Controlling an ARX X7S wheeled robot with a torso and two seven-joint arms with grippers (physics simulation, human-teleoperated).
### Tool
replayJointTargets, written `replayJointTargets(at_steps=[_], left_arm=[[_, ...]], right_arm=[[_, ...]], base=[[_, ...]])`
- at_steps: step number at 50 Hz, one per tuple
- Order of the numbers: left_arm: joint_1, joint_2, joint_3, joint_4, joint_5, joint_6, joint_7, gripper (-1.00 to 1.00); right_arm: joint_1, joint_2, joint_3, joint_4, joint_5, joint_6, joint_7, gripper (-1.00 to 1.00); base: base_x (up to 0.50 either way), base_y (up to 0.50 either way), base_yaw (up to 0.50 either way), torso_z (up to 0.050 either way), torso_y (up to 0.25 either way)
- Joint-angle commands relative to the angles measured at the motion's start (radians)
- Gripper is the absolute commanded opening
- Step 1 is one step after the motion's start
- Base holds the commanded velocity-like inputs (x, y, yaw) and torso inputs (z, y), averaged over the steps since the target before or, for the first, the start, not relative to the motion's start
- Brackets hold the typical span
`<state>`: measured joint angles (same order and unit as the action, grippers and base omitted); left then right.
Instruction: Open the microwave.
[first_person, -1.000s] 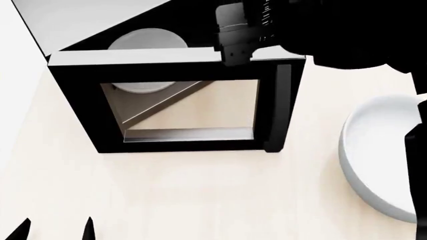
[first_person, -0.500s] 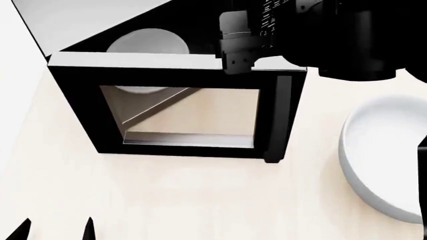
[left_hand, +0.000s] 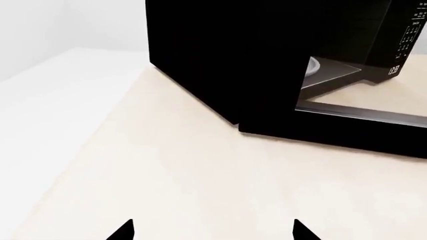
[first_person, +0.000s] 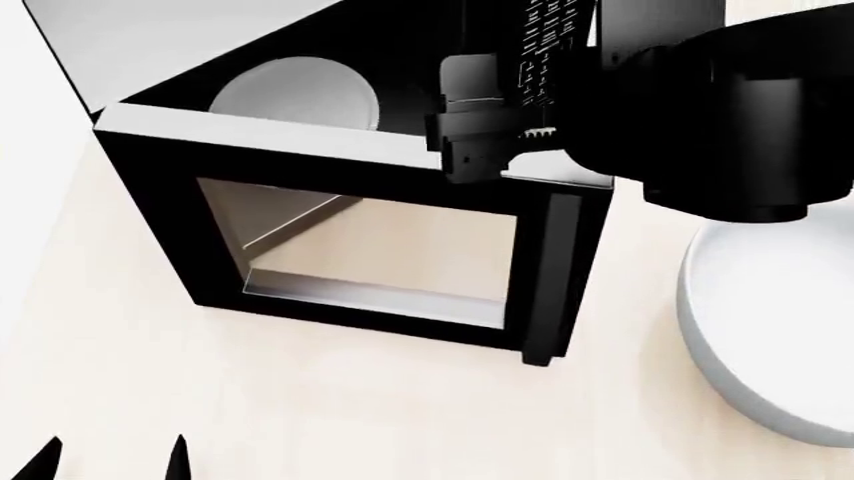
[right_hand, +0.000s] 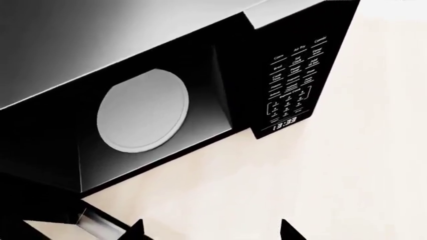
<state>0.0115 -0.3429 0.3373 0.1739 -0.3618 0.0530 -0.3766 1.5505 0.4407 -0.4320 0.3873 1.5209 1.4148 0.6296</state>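
Overhead, the microwave (first_person: 360, 200) is seen on the pale worktop (first_person: 334, 400) with its windowed door (first_person: 354, 245) swung well out. The right tool (first_person: 467, 130) is pressed at the door's upper edge beside the handle (first_person: 558, 275); its spread cannot be told. A white bowl (first_person: 754, 330) lies just beyond. The left tool (left_hand: 212, 231) is held wide with nothing between its tips, the microwave ahead of it. Past the right tool, the turntable (right_hand: 142, 110) and keypad (right_hand: 291, 92) are shown.
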Motion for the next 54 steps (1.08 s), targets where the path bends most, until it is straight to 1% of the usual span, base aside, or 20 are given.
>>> replayJointTargets(at_steps=[1,5,20,35,47,54], left_arm=[[0.000,0.001,0.005,-0.010,-0.017,0.001,0.003,1.00],[0.000,0.001,0.008,-0.010,-0.016,0.001,0.001,1.00],[-0.003,-0.001,0.010,-0.015,-0.018,0.002,0.000,1.00],[-0.001,-0.005,0.012,-0.005,-0.025,-0.002,-0.004,1.00],[0.000,-0.006,0.015,-0.009,-0.025,0.002,-0.005,1.00],[-0.004,-0.006,0.015,-0.013,-0.027,0.003,-0.006,1.00]], right_arm=[[-0.100,-0.001,0.016,-0.084,0.173,0.014,0.098,1.00],[-0.124,0.006,0.031,-0.118,0.240,0.010,0.154,1.00],[-0.212,0.041,0.050,-0.202,0.324,-0.028,0.206,1.00],[-0.277,0.072,0.057,-0.314,0.476,-0.075,0.322,1.00],[-0.313,0.088,0.060,-0.384,0.557,-0.114,0.367,1.00],[-0.347,0.091,0.067,-0.413,0.568,-0.131,0.363,1.00]], base=[[0.00,0.00,0.00,0.000,-0.010],[0.00,0.00,0.00,0.000,-0.002],[0.00,0.00,0.00,-0.001,-0.004],[0.00,0.00,0.00,-0.002,-0.004],[0.00,0.00,0.00,-0.001,-0.003],[0.00,0.00,0.00,-0.001,-0.003]])
